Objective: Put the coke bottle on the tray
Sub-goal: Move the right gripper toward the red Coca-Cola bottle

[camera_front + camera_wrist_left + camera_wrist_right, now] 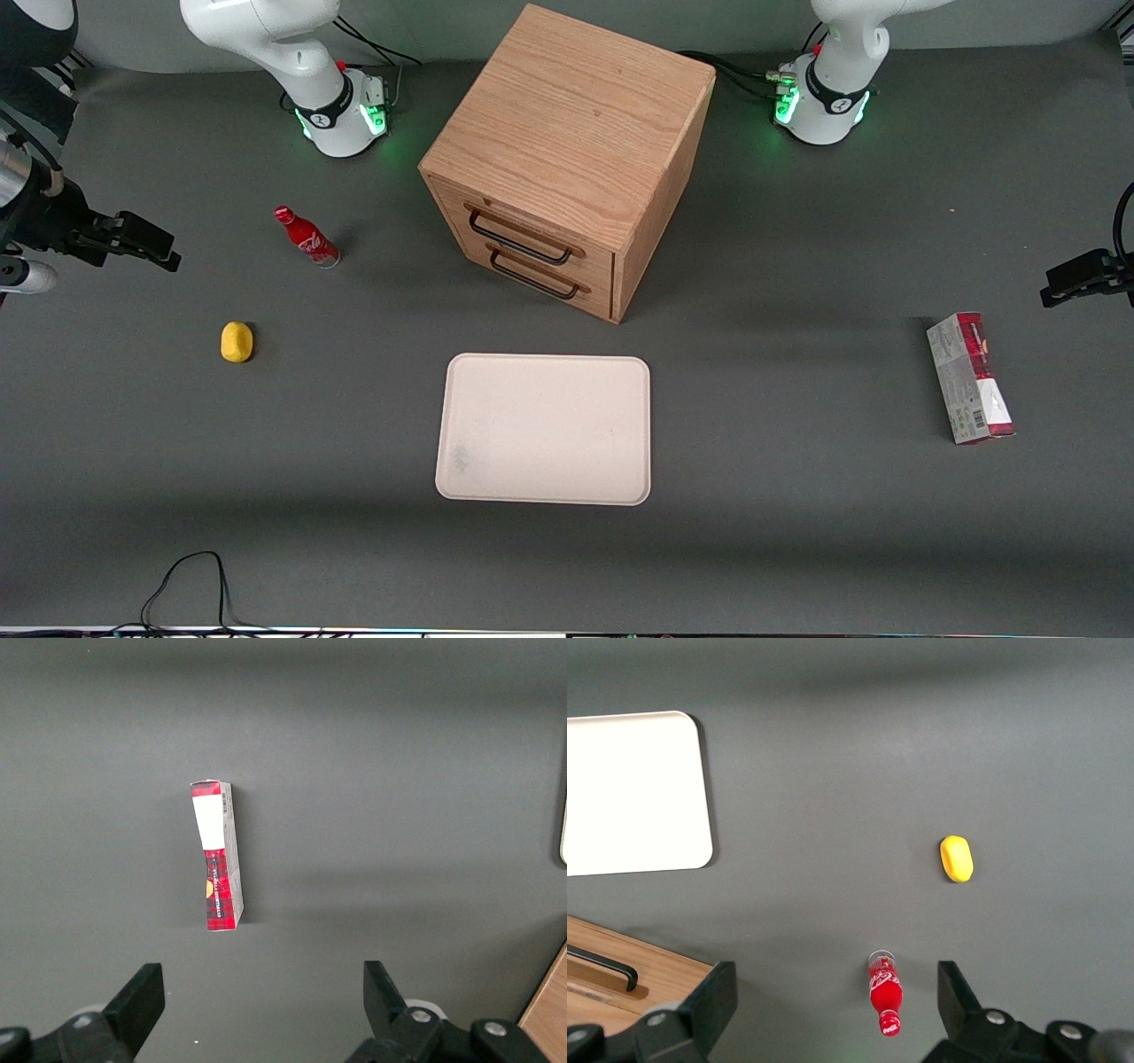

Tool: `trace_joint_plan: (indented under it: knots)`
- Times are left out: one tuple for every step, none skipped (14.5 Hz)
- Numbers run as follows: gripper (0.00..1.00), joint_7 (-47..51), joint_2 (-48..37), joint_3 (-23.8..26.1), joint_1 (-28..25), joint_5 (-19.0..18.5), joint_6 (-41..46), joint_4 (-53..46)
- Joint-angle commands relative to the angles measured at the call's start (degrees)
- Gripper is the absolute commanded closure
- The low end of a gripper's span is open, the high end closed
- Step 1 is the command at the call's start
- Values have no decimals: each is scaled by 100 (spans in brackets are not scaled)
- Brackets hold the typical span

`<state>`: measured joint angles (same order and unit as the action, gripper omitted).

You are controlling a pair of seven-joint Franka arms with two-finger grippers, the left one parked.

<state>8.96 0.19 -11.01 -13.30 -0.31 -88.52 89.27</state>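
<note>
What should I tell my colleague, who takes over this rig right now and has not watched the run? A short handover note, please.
Gripper: open, holding nothing, raised above the table at the working arm's end, not touching the coke bottle.
Coke bottle: on the table, beside the wooden cabinet, farther from the front camera than the yellow lump.
Tray: in front of the cabinet's drawers, nothing on it.
Done: nothing yet.
Left: descend, grasp the bottle, carry it to the tray, release.

Coke bottle (307, 237) beside cabinet (567, 159), tray (545, 429) in front, gripper (833, 1010) raised to one side of bottle
</note>
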Motion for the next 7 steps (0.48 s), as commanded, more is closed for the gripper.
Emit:
trace_joint_plan:
  knots:
    - [0, -52, 86, 73, 117, 146, 124, -129]
    - [0, -43, 77, 81, 108, 146, 124, -129]
    - [0, -17, 77, 125, 108, 137, 124, -120]
    - [0, 9, 77, 169, 108, 137, 133, -85]
    - [0, 18, 51, 239, 108, 93, 202, 20]
    - [0, 9, -10, 275, 125, 23, 412, 282]
    - [0, -52, -246, 284, 186, -38, 379, 693]
